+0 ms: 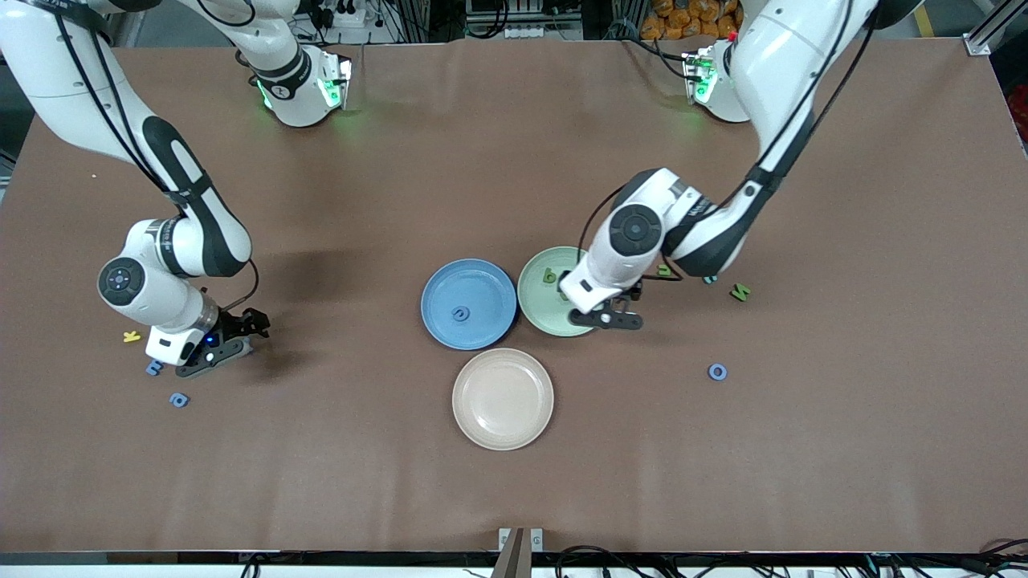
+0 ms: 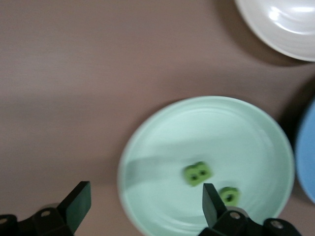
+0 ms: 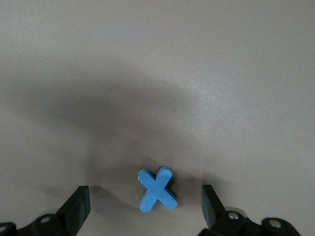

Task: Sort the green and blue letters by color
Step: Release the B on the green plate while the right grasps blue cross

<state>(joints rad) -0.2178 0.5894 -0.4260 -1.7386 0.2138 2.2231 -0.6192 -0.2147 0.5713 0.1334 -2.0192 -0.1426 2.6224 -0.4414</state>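
The left claw [image 1: 608, 309] hangs over the edge of the green plate [image 1: 536, 299] with its fingers spread wide and nothing between them; the arm's wrist covers much of that plate in the front view. The left wrist view shows two green letters [image 2: 198, 174] lying in the plate, the second one [image 2: 229, 195] partly cut off by a finger. The right claw [image 1: 227, 343] is low over the table [image 1: 514, 160] at the right arm's end, fingers wide apart and holding nothing, with a chunky blue X [image 3: 157, 189] on the table between them; the front view hides it. A blue letter [image 1: 459, 314], perhaps a ring shape, lies in the smooth blue plate [image 1: 468, 303]. The beige plate [image 1: 503, 398] sits nearest the front camera. Loose on the table: a blue ring [image 1: 717, 372], two green letters [image 1: 740, 292], three blue letters [image 1: 179, 399] and a yellow letter [image 1: 132, 337].
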